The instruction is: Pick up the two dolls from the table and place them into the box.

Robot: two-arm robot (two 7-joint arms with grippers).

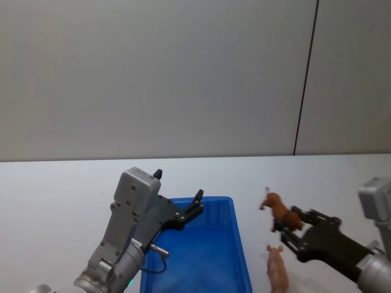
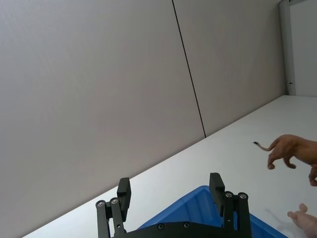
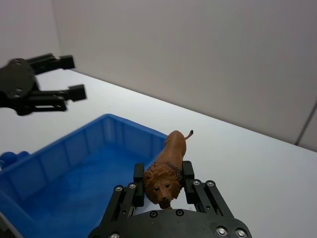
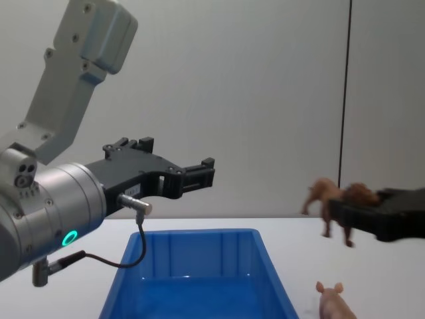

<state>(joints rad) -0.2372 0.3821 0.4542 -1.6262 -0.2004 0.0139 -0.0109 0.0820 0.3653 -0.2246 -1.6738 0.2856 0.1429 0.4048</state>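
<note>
While my right gripper point(image 1: 287, 229) is clamped on the brown doll point(image 4: 330, 193), held above the table point(image 1: 61, 189), the box point(image 1: 239, 238) lies just to its left. The pink pig point(image 1: 278, 268) stands on the table beside the box, nearer this arm. My left gripper point(image 2: 170, 184), fingers apart, hovers over the box.

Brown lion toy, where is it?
Head view, right side: the lion is held in the right gripper's fingers off the table, beside the blue box, near the pink pig.

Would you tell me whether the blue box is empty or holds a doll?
Empty: the box shows a bare blue floor. The pig stands on the table; the right hand holds the brown doll.
</note>
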